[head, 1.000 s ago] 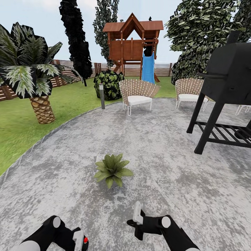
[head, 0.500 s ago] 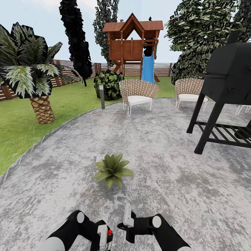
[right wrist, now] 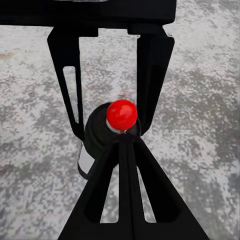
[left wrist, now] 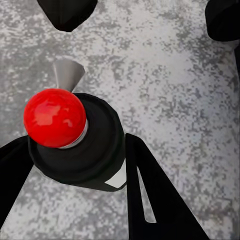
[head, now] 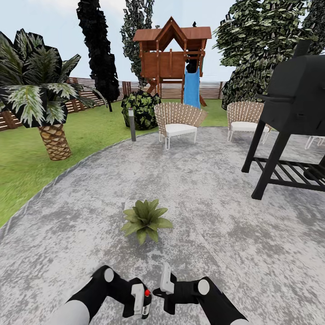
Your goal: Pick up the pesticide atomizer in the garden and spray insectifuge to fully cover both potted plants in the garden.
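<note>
The garden's grey mottled patio (head: pixel 203 189) spreads across most of the head view, edged on the left by green lawn (head: pixel 27 162) with a palm (head: pixel 43 97) and backed by a brown slatted fence (head: pixel 85 97). A wooden playhouse (head: pixel 174 49) with a blue slide stands at the far end, a black grill (head: pixel 293 108) on the right, and two wicker chairs (head: pixel 177 122) sit near the patio's far edge beside a dark-leaved shrub (head: pixel 141 108).

One potted plant (head: pixel 145 220), a low olive-green rosette, sits on the paving straight ahead of the robot, a little beyond both arms.

Both black forearms reach in from the lower edge and bend toward each other, their wrists nearly meeting in the middle. The left claw (head: pixel 140 300) points inward and grips the pesticide atomizer (head: pixel 143 301), held roughly upright over the paving with its red ball top uppermost. In the left wrist view the atomizer (left wrist: pixel 75 140) shows as a dark body with that red ball and a white band, a black finger (left wrist: pixel 155 200) running close along each side.

The right claw (head: pixel 163 291) hangs just beside it, pointing toward the left. In the right wrist view its fingers (right wrist: pixel 127 195) lie pressed together, closed on nothing, aimed at the atomizer (right wrist: pixel 107 135) held in the left claw's frame.
</note>
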Robot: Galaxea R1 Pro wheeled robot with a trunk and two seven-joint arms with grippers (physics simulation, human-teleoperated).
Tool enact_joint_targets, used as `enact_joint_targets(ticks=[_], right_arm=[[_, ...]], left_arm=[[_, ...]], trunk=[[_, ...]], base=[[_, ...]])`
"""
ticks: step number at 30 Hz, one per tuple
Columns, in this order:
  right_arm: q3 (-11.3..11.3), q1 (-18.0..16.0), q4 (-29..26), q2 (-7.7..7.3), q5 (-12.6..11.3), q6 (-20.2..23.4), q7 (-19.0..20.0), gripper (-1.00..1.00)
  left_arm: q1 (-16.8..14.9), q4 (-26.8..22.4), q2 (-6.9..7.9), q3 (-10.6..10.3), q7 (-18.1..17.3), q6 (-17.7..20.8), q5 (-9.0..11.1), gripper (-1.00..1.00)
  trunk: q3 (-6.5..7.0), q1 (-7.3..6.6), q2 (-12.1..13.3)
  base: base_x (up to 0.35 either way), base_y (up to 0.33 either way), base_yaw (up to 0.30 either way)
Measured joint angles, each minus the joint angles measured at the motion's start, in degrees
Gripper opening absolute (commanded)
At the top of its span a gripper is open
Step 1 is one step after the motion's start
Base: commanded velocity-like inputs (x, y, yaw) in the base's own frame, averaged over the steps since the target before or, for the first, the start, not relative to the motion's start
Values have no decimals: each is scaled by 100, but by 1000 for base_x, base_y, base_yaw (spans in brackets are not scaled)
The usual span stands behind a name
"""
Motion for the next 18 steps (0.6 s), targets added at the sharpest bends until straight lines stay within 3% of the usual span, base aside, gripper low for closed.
enact_joint_targets(ticks=[18], right_arm=[[0, 0, -9, -5, 7, -8, -8, -100]], left_arm=[[0, 9, -102, -6, -106, -17, -8, -100]], trunk=[[0, 0, 0]], base=[[0, 0, 0]])
